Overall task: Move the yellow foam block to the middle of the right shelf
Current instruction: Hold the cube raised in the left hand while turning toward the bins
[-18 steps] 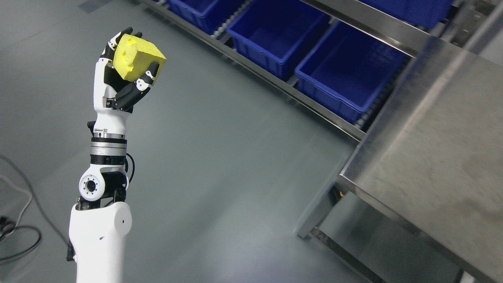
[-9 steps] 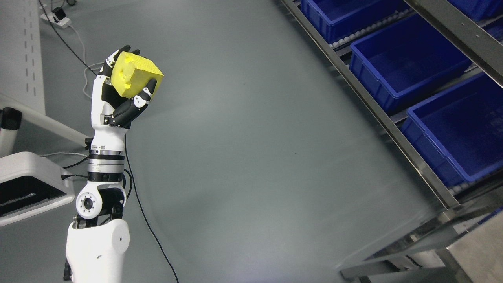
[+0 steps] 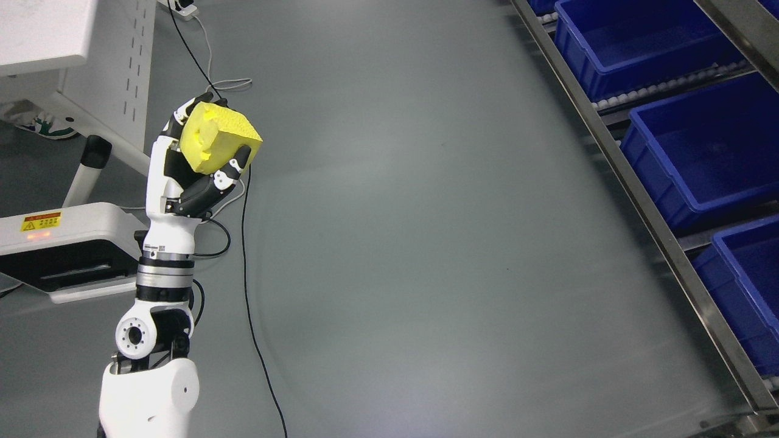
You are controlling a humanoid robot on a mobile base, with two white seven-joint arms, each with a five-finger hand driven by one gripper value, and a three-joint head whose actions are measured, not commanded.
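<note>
A yellow foam block (image 3: pixel 218 137) with dents in its near face is held up in the left part of the head view. My left hand (image 3: pixel 201 155) is shut on it, black fingers curled around its sides, the white forearm rising from the lower left. A metal shelf rail (image 3: pixel 645 207) runs along the right edge with blue bins (image 3: pixel 700 158) on rollers. My right arm does not show.
Grey floor fills the middle. A black cable (image 3: pixel 246 255) trails across the floor behind my left arm. A white machine base (image 3: pixel 67 243) with a warning label and a white table leg (image 3: pixel 122 67) stand at the left.
The whole picture has swung: the steel table has left the view, the shelf with bins has slid to the right edge, and white furniture has come in at left. The hand keeps hold of the block.
</note>
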